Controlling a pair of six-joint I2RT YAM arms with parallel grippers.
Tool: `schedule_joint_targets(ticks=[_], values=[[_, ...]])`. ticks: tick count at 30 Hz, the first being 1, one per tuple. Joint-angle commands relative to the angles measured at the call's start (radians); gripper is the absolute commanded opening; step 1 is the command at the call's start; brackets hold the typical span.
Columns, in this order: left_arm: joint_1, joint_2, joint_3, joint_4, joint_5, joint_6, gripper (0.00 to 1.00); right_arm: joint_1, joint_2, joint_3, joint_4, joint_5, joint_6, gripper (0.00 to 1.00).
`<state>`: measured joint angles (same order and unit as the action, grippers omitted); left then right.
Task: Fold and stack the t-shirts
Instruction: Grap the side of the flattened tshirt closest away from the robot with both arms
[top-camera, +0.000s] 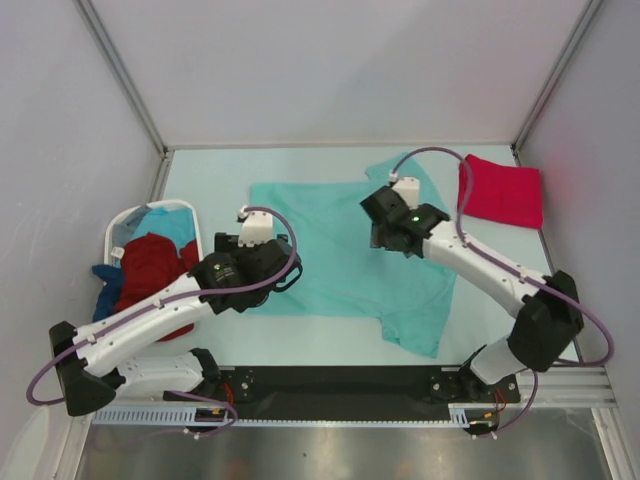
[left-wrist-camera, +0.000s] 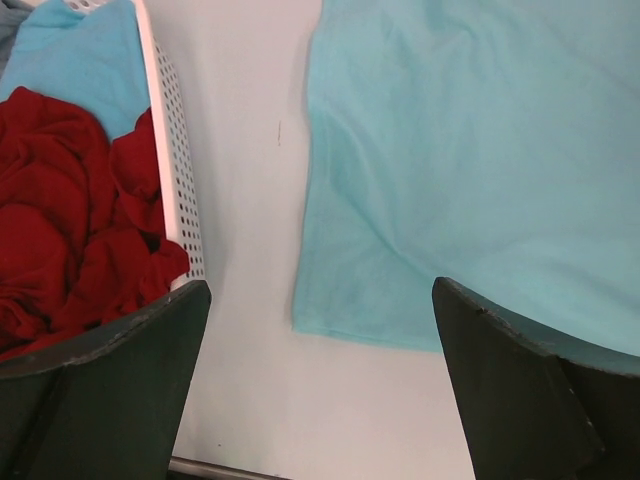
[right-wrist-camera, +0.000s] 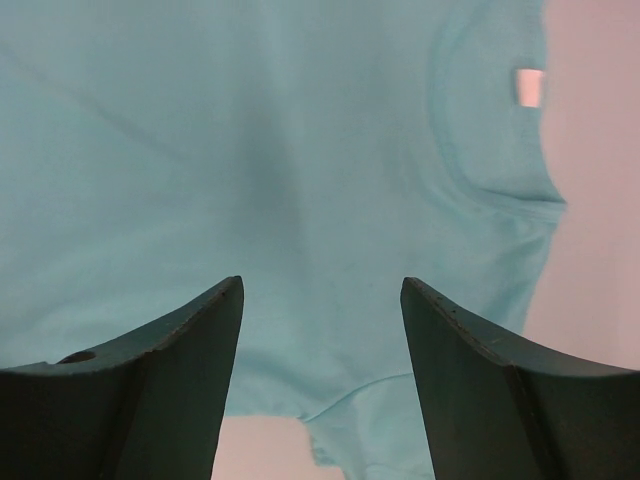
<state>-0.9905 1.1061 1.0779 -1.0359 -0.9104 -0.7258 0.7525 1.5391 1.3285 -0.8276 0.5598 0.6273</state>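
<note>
One soft teal t-shirt (top-camera: 340, 262), flat and smooth, beside perforated white basket (left-wrist-camera: 183, 205)

Soft, matt cloth, faintly creased, in the light teal t-shirt (top-camera: 340, 255). Same matt cloth in the pinkish-red t-shirt (top-camera: 502, 190) at 2 o'clock of it, and in the crumpled dark red t-shirt (left-wrist-camera: 60, 230). Smooth white perforated plastic for the laundry basket (left-wrist-camera: 178, 190) at 9 o'clock. Smooth, pale, matt table (left-wrist-camera: 250, 150). Dark matt hard plastic, scuffed along the edges, on the left end effector (left-wrist-camera: 320, 290) and right end effector (right-wrist-camera: 322, 285).
</note>
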Motion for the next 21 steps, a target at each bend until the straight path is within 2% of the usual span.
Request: schedule_joint_targets(ticks=[1, 6, 7, 8, 10, 12, 13, 14, 17, 19, 20, 21], values=[[-0.008, -0.028, 0.028, 0.052, 0.063, 0.014, 1.00, -0.140, -0.205, -0.130, -0.027, 0.043, -0.017, 0.69], [-0.010, -0.135, -0.055, 0.261, 0.180, 0.118, 1.00, -0.179, -0.358, -0.218, 0.007, 0.036, -0.058, 0.72], [-0.010, -0.147, -0.079, 0.292, 0.208, 0.155, 1.00, -0.183, -0.373, -0.225, 0.010, 0.025, -0.064, 0.75], [-0.010, -0.155, -0.081, 0.309, 0.258, 0.173, 1.00, -0.183, -0.391, -0.236, 0.002, 0.019, -0.069, 0.83], [-0.010, -0.118, -0.031, 0.254, 0.274, 0.175, 1.00, -0.174, -0.410, -0.247, -0.022, 0.008, -0.060, 0.90], [-0.010, -0.066, -0.007, 0.200, 0.274, 0.163, 1.00, -0.148, -0.436, -0.271, -0.034, 0.000, -0.038, 0.91], [-0.010, -0.052, -0.007, 0.191, 0.272, 0.142, 1.00, -0.137, -0.445, -0.284, -0.042, 0.003, -0.029, 0.88], [-0.010, -0.045, -0.012, 0.177, 0.274, 0.131, 0.99, -0.125, -0.459, -0.313, -0.041, 0.003, -0.021, 0.77], [-0.011, -0.048, -0.045, 0.159, 0.274, 0.068, 1.00, -0.117, -0.511, -0.356, -0.045, -0.004, 0.009, 0.60], [-0.011, -0.072, -0.067, 0.143, 0.280, 0.020, 0.99, -0.102, -0.542, -0.380, -0.068, -0.009, 0.044, 0.51], [-0.011, -0.078, -0.076, 0.136, 0.286, 0.008, 1.00, -0.085, -0.551, -0.382, -0.076, -0.003, 0.054, 0.44], [-0.011, -0.083, -0.087, 0.128, 0.292, -0.001, 0.99, -0.065, -0.559, -0.371, -0.085, 0.020, 0.064, 0.41]])
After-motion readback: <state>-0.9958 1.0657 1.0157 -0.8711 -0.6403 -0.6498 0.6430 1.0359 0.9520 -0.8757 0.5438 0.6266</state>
